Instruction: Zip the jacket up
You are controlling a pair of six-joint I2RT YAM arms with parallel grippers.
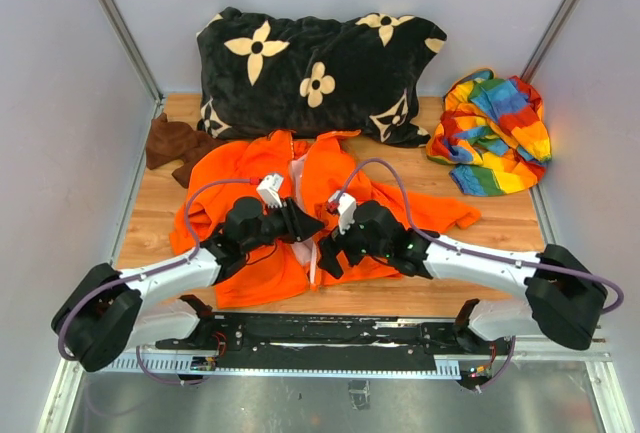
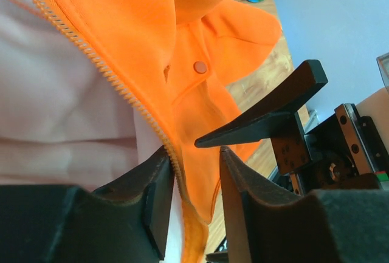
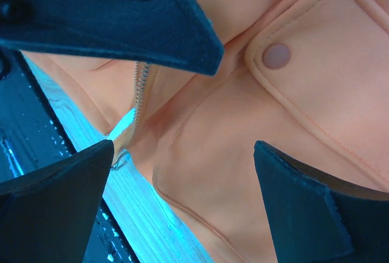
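The orange jacket (image 1: 240, 168) lies open on the wooden table, pink lining (image 2: 55, 111) showing along its pale zipper strip (image 2: 109, 75). My left gripper (image 1: 305, 221) is at the lower front opening. In the left wrist view, the left gripper (image 2: 194, 153) is slightly open, with the zipper edge running down between its jaws next to the left finger (image 2: 152, 196). My right gripper (image 1: 328, 251) sits just beside it. The right wrist view shows the right gripper (image 3: 183, 147) wide open over the jacket's other front panel (image 3: 243, 153), below a snap button (image 3: 276, 55) and near the zipper end (image 3: 141, 93).
A black cushion with cream flowers (image 1: 310, 68) lies at the back. A rainbow-striped cloth (image 1: 495, 133) lies at the back right and a small brown cloth (image 1: 175, 143) at the back left. The table's front edge (image 1: 400, 298) and the arms' mounting rail (image 1: 320, 338) lie just below the grippers.
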